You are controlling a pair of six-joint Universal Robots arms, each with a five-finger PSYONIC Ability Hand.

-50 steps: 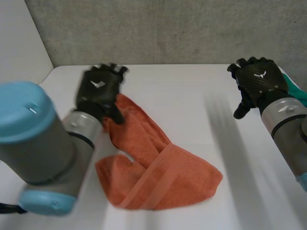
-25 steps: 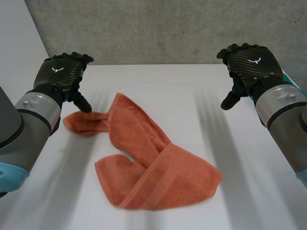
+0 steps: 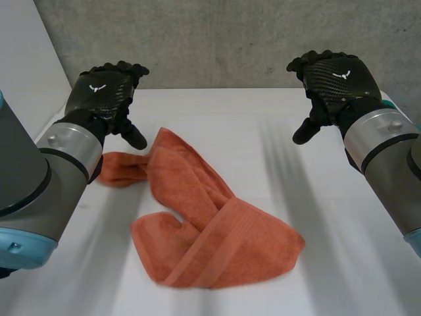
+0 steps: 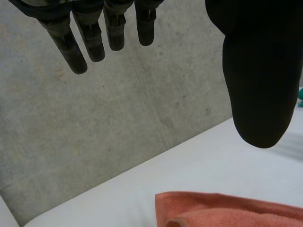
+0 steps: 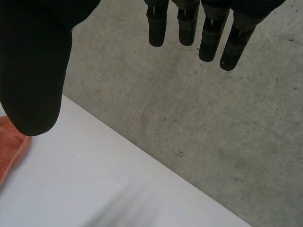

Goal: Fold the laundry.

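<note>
Compared with half a second before, the left hand (image 3: 105, 99) is found shifted a little toward the middle of the tabletop (image 3: 250, 131). The right hand (image 3: 335, 82) is moved slightly inward as well. The orange towel (image 3: 210, 230) is left unchanged. Both hands are held in the air, and nothing is touched by them. In each wrist view the fingers (image 4: 71, 45) are kept straight and well apart from the thumb, with nothing held. The towel is laid crumpled on the middle of the tabletop, with one end stretched out near the left hand.
</note>
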